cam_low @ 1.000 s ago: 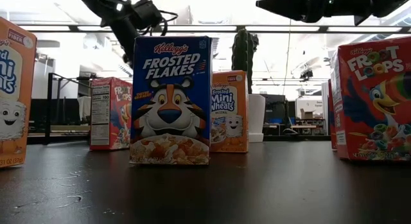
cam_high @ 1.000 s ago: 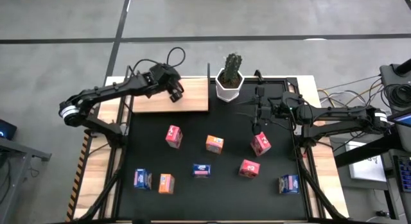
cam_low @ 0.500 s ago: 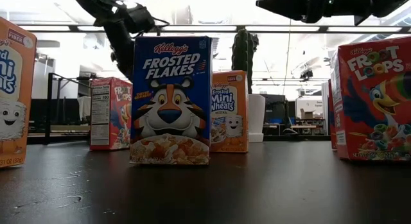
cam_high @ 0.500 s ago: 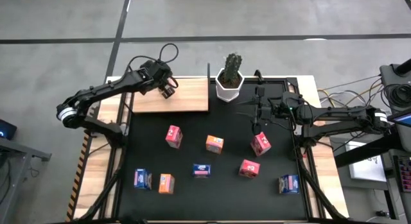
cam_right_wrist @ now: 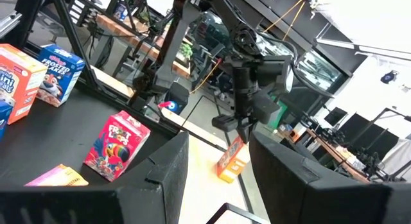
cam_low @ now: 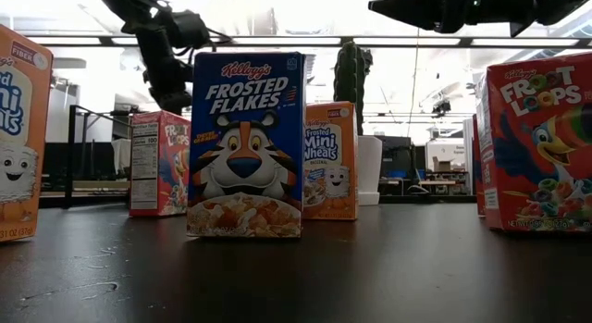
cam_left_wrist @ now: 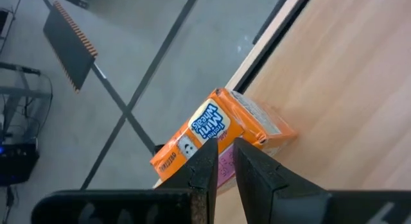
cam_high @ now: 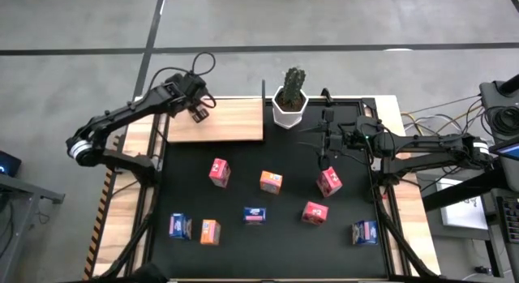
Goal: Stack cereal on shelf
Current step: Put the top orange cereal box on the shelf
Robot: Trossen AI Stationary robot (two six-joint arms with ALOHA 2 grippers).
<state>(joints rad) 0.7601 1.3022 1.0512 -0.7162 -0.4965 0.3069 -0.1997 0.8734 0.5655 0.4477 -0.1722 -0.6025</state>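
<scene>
The shelf [cam_high: 231, 125], a light-wood board, lies at the mat's far left. One orange cereal box [cam_left_wrist: 215, 131] stands near its far left edge, also in the right wrist view [cam_right_wrist: 231, 158]. My left gripper [cam_high: 197, 113] hangs shut right over that box. Several more cereal boxes stand upright on the black mat: pink-red [cam_high: 219, 172], orange [cam_high: 271, 182], blue [cam_high: 255, 215] among them. My right gripper [cam_high: 324, 153] stays open above the mat beside the plant pot, nothing between its fingers. My left gripper slants down from the left, its shut fingertips [cam_left_wrist: 210, 161] right over the orange box's upper end [cam_left_wrist: 225, 99]. Whether they touch the box, I cannot tell. The box stands with its base on the shelf board.
A cactus in a white pot [cam_high: 289, 105] stands at the shelf's right end, next to a thin black post [cam_high: 263, 90]. Boxes are spread over the mat's middle and near part: pink-red [cam_high: 329, 182], blue [cam_high: 364, 232], orange [cam_high: 210, 232]. Bare board lies right of the orange box.
My left gripper has travelled over the shelf toward the table's left edge, staying near the board's far side and tipping a little as it went. Its fingers have stayed shut. My right arm and the boxes on the mat have kept still.
</scene>
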